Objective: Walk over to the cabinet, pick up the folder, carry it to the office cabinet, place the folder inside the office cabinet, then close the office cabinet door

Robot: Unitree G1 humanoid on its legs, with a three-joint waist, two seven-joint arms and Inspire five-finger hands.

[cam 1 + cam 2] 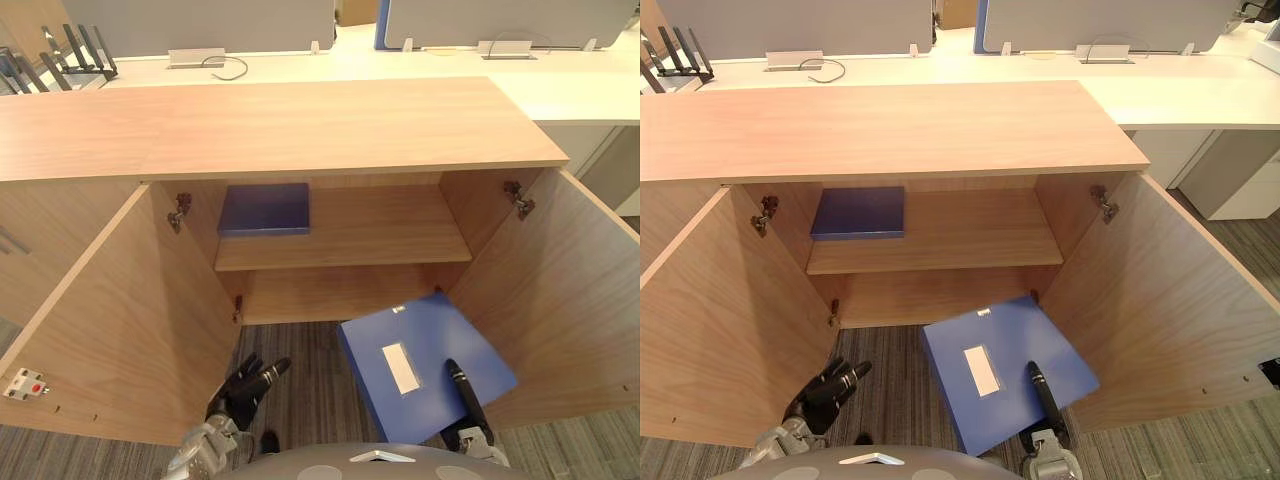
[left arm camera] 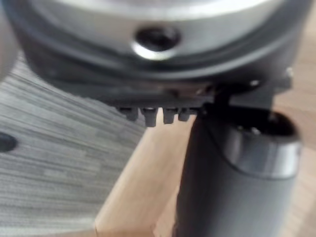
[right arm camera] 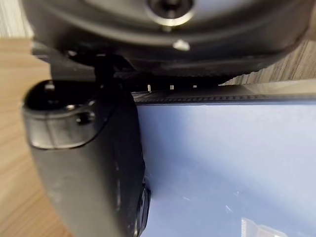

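- Your blue folder (image 1: pixel 425 365) is up off the carpet (image 1: pixel 310 365), tilted, hanging just in front of the office cabinet's (image 1: pixel 280 125) lower compartment and not yet inside it.
- Its white label (image 1: pixel 400 366) faces up at you.
- Your right hand (image 1: pixel 468 402) has it by the near right corner. The thumb (image 3: pixel 89 163) lies flat along the blue cover and clamps it from above, with the fingers tucked out of sight beneath.
- Both doors stand wide open, the left door (image 1: pixel 120 320) swung out to one side and the right door (image 1: pixel 560 290) to the other, close beside the folder's far edge.
- Up on the shelf (image 1: pixel 380 235), a dark blue binder (image 1: pixel 265 209) lies flat at the left end.
- Your left hand (image 1: pixel 245 390) hovers low over the carpet, next to the left door, fingers loosely spread and holding nothing.
- Behind the cabinet runs a pale desk (image 1: pixel 570 90).
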